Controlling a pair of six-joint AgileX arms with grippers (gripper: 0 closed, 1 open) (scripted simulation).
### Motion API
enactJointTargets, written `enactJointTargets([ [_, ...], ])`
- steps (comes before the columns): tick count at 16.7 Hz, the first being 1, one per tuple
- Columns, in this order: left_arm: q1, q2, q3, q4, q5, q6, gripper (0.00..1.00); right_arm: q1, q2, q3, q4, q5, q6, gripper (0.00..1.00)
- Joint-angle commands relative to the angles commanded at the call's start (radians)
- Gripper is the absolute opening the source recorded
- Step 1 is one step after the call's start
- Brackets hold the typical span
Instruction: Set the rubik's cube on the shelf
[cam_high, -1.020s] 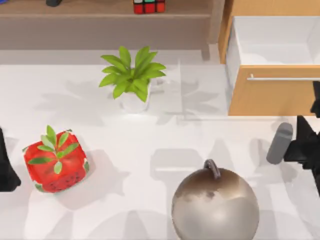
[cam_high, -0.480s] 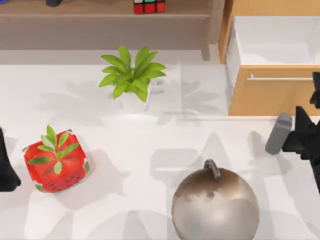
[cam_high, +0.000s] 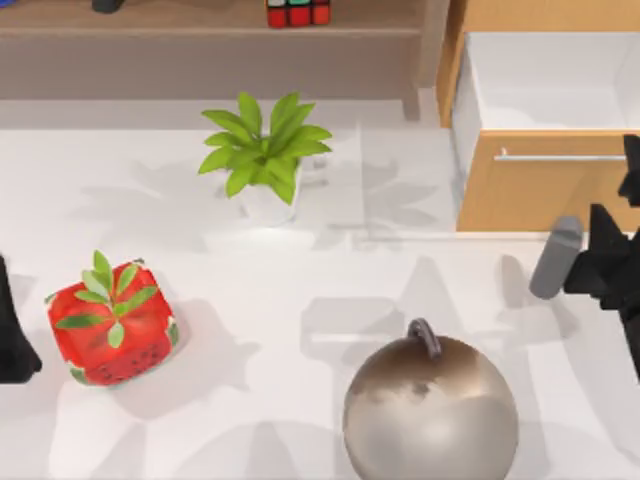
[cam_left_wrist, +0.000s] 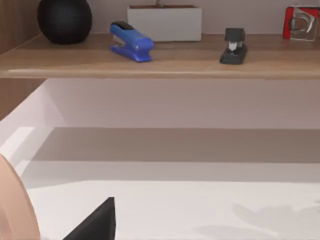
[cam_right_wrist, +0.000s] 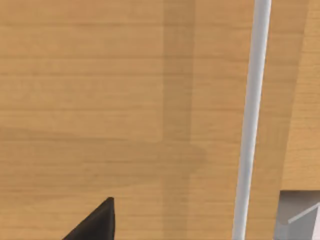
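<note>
- White table (cam_high: 300, 260) spans the top view, with the shelf (cam_high: 200, 20) along the upper edge.
- Cube (cam_high: 297, 12) sits on the shelf, upper centre.
- Drawer (cam_high: 545, 130) stands open at upper right.
- Right gripper (cam_high: 610, 265) is at the right edge, just below the drawer; I cannot tell how its jaws stand.
- Left arm (cam_high: 12, 330) is parked at the left edge.
- Strawberry block (cam_high: 110, 325), plant (cam_high: 265, 150) and a metal ball (cam_high: 430, 410) rest on the table.
</note>
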Motion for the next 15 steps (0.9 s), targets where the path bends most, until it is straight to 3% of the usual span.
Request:
enactJointTargets([
  [1, 0.0, 0.0, 0.0, 0.0, 0.0, 0.0, 1.0, 0.0, 0.0, 0.0, 0.0, 0.0, 0.0, 1.0],
  [14, 0.0, 0.0, 0.0, 0.0, 0.0, 0.0, 1.0, 0.0, 0.0, 0.0, 0.0, 0.0, 0.0, 0.02],
  [15, 0.0, 0.0, 0.0, 0.0, 0.0, 0.0, 1.0, 0.0, 0.0, 0.0, 0.0, 0.0, 0.0, 0.0],
])
